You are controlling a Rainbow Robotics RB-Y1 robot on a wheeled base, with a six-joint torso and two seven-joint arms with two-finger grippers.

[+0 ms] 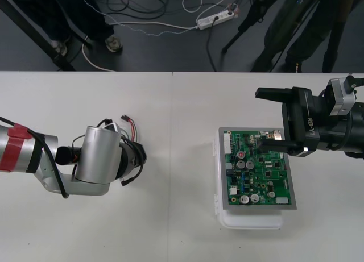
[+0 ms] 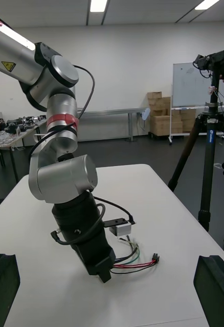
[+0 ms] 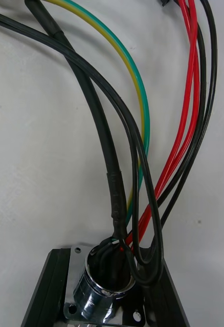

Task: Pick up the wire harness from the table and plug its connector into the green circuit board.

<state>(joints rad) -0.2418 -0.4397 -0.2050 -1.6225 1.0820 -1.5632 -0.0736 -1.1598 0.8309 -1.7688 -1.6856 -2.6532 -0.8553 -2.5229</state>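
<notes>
**Setting: light table against a dark floor**

A plain light table occupies the lower field, its top divided by a thin seam running from the far edge to the near edge. Beyond the far edge lies dark grey floor, crossed by loose cables and a white power strip. Black tripod legs stand at right.

Socket glossy metal; table matt (probably laminate).

Pale table bears white base and harness wires
</notes>
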